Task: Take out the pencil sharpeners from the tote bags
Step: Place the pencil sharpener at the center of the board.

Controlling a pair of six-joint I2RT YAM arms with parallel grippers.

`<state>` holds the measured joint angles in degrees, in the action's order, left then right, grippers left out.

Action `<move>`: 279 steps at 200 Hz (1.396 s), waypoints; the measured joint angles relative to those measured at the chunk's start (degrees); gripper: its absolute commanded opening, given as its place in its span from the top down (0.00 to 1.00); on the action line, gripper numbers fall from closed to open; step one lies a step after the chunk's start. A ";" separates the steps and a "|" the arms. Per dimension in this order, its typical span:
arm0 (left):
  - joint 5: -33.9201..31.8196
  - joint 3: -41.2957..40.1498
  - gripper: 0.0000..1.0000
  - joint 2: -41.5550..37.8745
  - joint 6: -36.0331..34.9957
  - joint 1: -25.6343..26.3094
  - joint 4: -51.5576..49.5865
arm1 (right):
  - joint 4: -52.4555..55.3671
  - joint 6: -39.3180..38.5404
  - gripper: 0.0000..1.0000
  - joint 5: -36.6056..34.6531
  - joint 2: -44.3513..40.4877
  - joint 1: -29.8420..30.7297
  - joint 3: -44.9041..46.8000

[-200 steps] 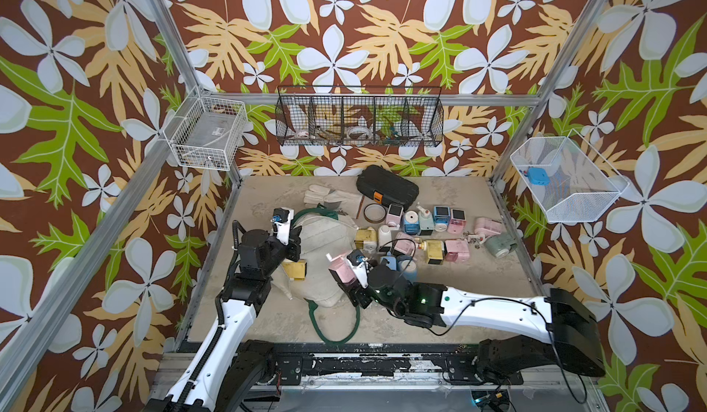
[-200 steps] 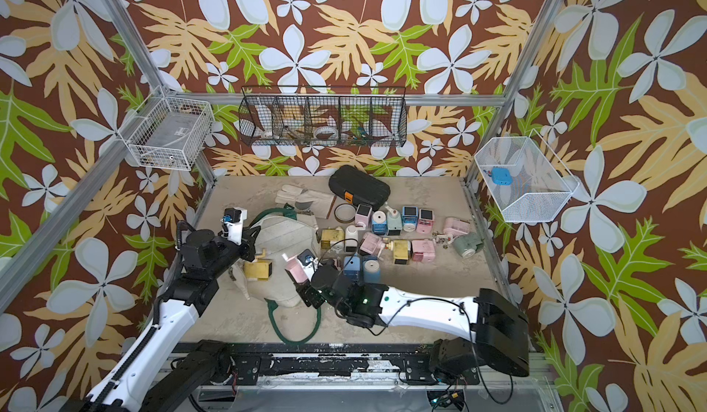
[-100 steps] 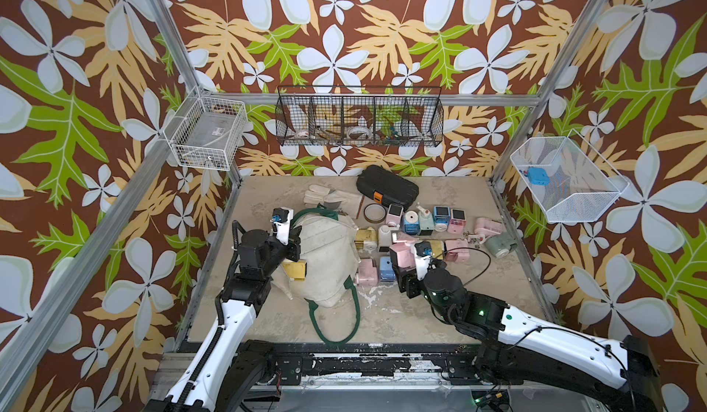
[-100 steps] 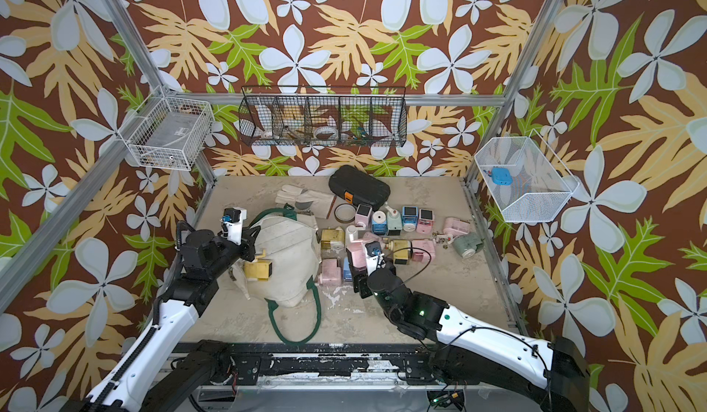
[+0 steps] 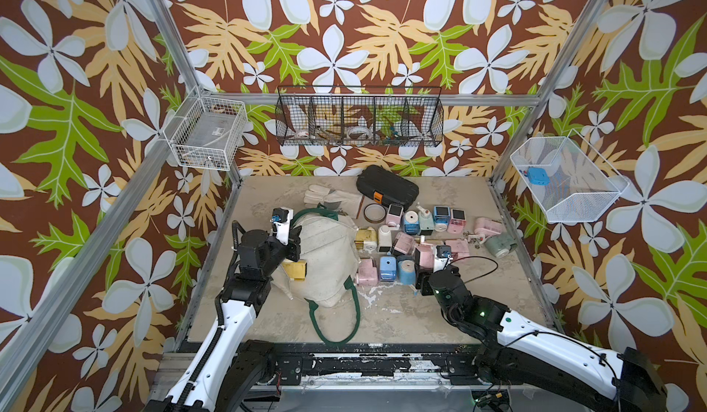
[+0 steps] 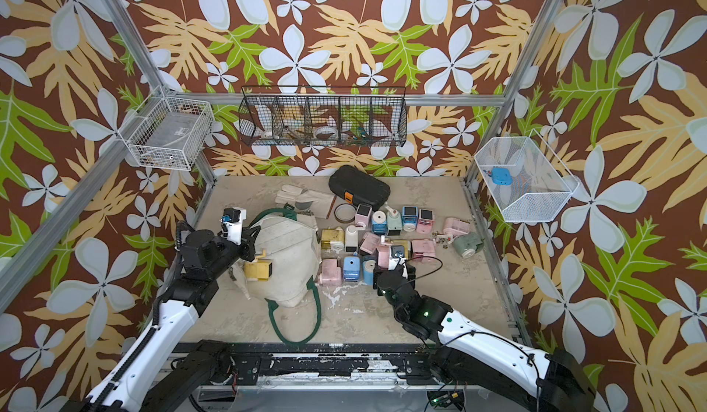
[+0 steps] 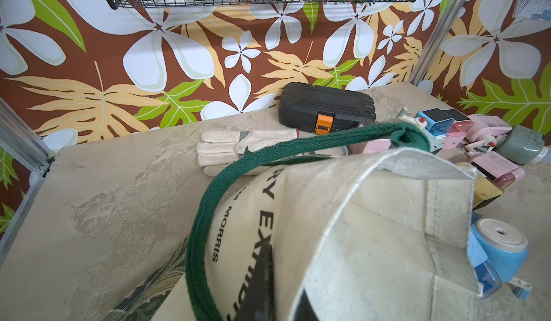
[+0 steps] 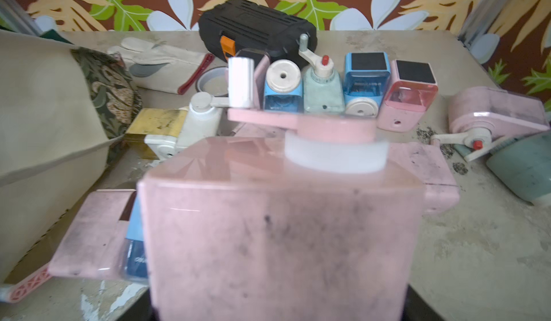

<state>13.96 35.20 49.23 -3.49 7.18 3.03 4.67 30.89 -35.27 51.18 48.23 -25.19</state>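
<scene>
The desk (image 5: 440, 314) carries everything. On its left half lies the tote (image 5: 325, 253), slumped, one green handle looped toward the front edge and the other arched toward the back. The left claw (image 5: 292, 238) is closed tight on the tote's cloth at the side nearest the left edge, and the left wrist view shows the fabric pulled up in folds there. The right claw (image 5: 424, 266) sits mid-desk, well right of the tote, jaws spread wide and clamped on a pink sharpener (image 8: 277, 230) that fills the right wrist view – blurred, crank on top.

The case (image 5: 387, 191) rests at the middle of the back edge, the glove (image 5: 331, 199) flat just left of it. The other sharpeners (image 5: 442, 215) are out of the tote, crowded in loose rows from its right side toward the right edge; a yellow one (image 5: 294, 269) lies against the tote's left side, and whether it is inside I cannot tell. The tape (image 5: 374, 212) lies in front of the case – touching the back row
</scene>
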 measured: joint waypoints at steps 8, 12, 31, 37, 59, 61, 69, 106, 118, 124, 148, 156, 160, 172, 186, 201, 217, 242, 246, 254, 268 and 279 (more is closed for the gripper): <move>0.00 0.00 1.00 0.00 0.00 0.00 0.00 | -0.46 0.22 0.48 0.39 1.01 -0.96 0.31; 0.00 0.00 1.00 0.00 0.00 0.00 0.00 | -0.70 0.22 0.47 0.52 1.62 -1.36 0.44; 0.02 0.00 1.00 0.00 0.00 0.00 0.00 | -1.53 0.50 0.48 1.14 4.31 -3.17 0.81; 0.02 0.00 1.00 0.00 0.00 0.00 0.00 | -1.99 0.61 0.48 1.51 5.31 -3.91 0.87; 0.02 0.00 1.00 0.00 0.00 0.00 0.00 | -3.52 1.75 0.47 2.47 9.07 -6.23 1.44; 0.02 0.00 1.00 0.00 0.00 0.00 0.00 | -3.61 1.75 0.47 2.49 9.33 -6.32 1.46; 0.02 0.00 1.00 0.00 0.00 0.00 0.00 | -4.15 1.79 0.47 2.64 10.80 -6.82 1.62; 0.02 0.00 1.00 0.00 0.00 0.00 0.02 | -6.64 2.21 0.45 4.44 17.68 -9.01 1.55; 0.02 0.00 1.00 0.00 0.00 0.00 0.02 | -7.56 2.36 0.44 4.96 19.56 -9.29 1.25; 0.02 0.00 1.00 0.00 0.00 0.00 0.02 | -8.11 2.56 0.43 5.14 20.55 -9.57 1.16; 0.02 0.00 1.00 0.00 0.00 0.00 0.02 | -9.68 3.37 0.39 5.64 23.69 -10.93 1.09; 0.02 0.00 1.00 0.00 0.00 0.00 0.02 | -10.27 3.45 0.37 5.84 24.63 -11.19 1.03; 0.02 0.00 1.00 0.00 0.00 0.00 0.02 | -10.43 3.58 0.36 5.86 24.98 -11.23 0.94; 0.02 0.00 1.00 0.00 0.00 0.00 0.02 | -10.78 3.61 0.32 6.47 26.03 -11.43 0.63; 0.02 0.00 1.00 0.00 0.00 0.00 0.02 | -11.04 3.61 0.27 6.88 26.95 -11.41 0.44; 0.02 0.00 1.00 0.00 0.00 0.00 0.02 | -11.06 3.61 0.22 7.10 27.56 -11.43 0.24; 0.04 0.00 1.00 0.00 0.00 0.00 0.02 | -11.04 3.61 0.17 7.26 27.91 -11.43 0.07; 0.04 0.00 1.00 0.00 0.00 0.00 0.02 | -11.06 3.58 0.12 7.80 27.71 -11.43 -0.04; 0.04 0.00 1.00 0.00 0.00 0.00 0.02 | -11.06 3.58 0.11 7.82 27.52 -11.43 -0.04; 0.04 0.00 1.00 0.00 0.00 0.00 0.02 | -11.06 3.58 0.11 7.85 27.04 -11.43 -0.04; 0.04 0.00 1.00 0.00 0.00 0.00 0.02 | -11.06 3.58 0.09 7.85 26.14 -11.43 -0.02; 0.04 0.00 1.00 0.00 0.00 0.00 0.02 | -11.04 3.58 0.08 7.89 25.31 -11.43 0.07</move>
<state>14.00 35.20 49.23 -3.49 7.18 3.05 -6.37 34.48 -27.38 76.49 36.80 -25.12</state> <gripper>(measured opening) 0.085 0.913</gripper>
